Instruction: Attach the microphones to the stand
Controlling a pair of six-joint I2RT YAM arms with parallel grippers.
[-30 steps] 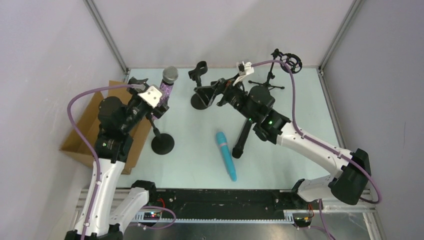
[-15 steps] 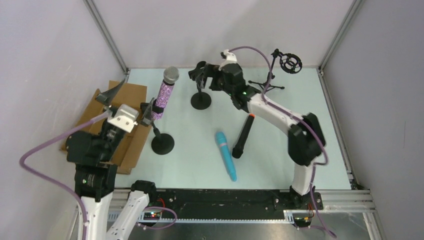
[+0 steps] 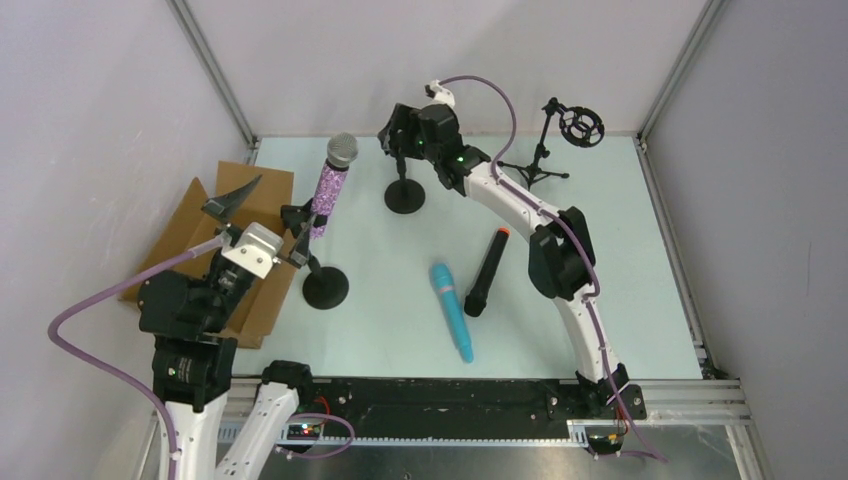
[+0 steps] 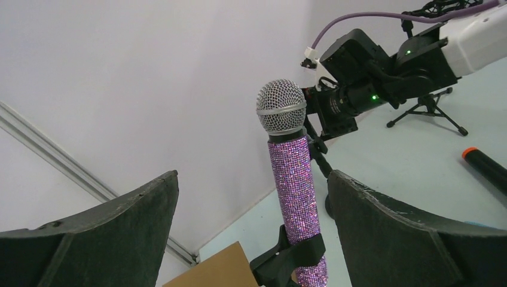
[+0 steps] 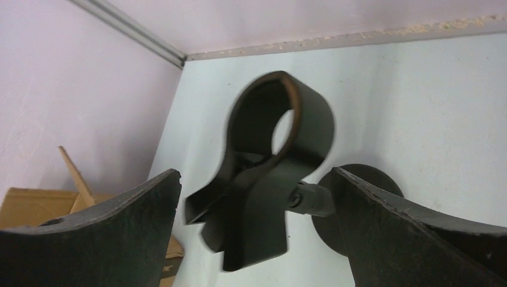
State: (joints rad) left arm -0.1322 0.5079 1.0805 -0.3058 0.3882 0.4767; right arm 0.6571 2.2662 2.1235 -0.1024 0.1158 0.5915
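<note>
Pale mint table [image 3: 600, 260]: only my two arms have moved in the last second.

Left arm has pulled back toward the brown cardboard box [image 3: 190, 215]. My left gripper [image 3: 262, 212] was close in on the purple glitter microphone with silver mesh head [image 3: 330, 185]. It's now clear of it, jaws wide, nothing held. The mic stayed put, tilted slightly, seated in the clip of the near-left black round-base stand [image 3: 325, 288]. Left wrist view shows the clip round the lower handle, with my fingers either side and apart from it. I read mic one as done.

Right arm has come down to the far stand. My right gripper [image 3: 398, 135] is wide open and empty, fingers flanking the empty black C-shaped clip [image 5: 269, 179] on the second round-base stand [image 3: 405, 198]. Can't tell if there's contact. The clip is blurred in the wrist view.

Unmoved:
- The all-black microphone with orange-red end [image 3: 485, 272] lies flat mid-table.
- The plain light-blue microphone [image 3: 452, 312] lies flat just to its left, not touching it.
- The black tripod stand with ring mount [image 3: 578, 125] at far right is empty.

Meaning: one of three is in. My guess is the right gripper is lining up on the clip to orient or steady it. Neither loose mic is picked up yet; closing my right gripper on the empty clip comes next.
</note>
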